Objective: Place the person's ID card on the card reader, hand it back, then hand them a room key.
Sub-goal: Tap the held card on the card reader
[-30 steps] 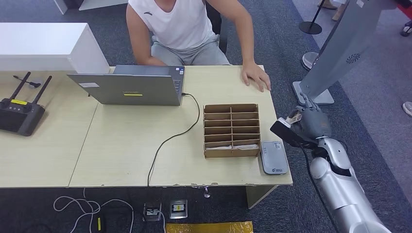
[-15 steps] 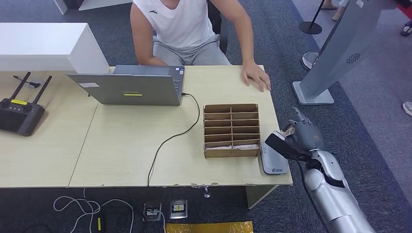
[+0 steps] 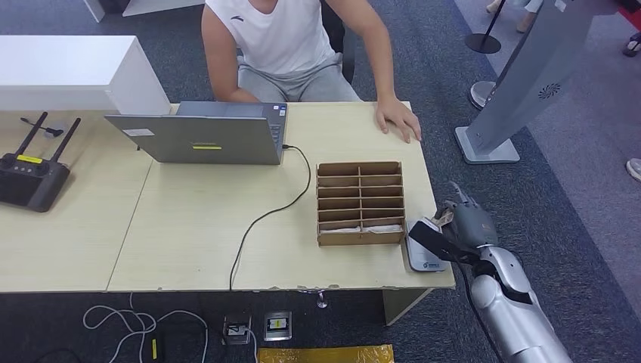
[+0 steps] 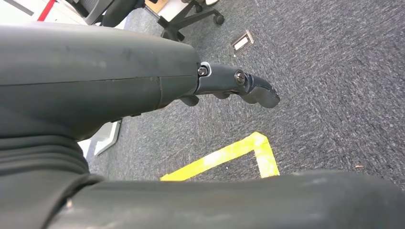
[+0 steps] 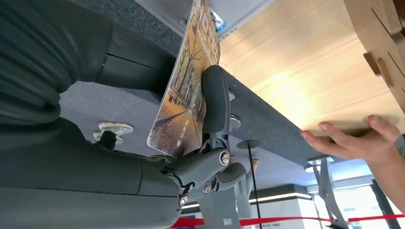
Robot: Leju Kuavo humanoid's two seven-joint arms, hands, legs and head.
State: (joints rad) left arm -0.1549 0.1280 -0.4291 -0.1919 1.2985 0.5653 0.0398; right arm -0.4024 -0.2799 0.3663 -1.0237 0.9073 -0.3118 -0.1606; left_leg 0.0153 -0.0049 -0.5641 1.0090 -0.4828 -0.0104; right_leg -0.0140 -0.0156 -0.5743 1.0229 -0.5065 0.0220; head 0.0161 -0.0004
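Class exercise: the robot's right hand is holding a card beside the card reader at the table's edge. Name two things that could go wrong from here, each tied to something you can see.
1. The right hand pinches the card by a thin grip, so it might slip.
2. The card reader lies close to the table corner, beside the cardboard organizer; a nudge might push it off.

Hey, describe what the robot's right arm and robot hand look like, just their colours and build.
The right arm is glossy silver in rounded segments, with a black band at the joint and a thin black cable along it. The right robot hand is dark grey: ribbed cover, thick thumb, darker fingers with small metal screws.
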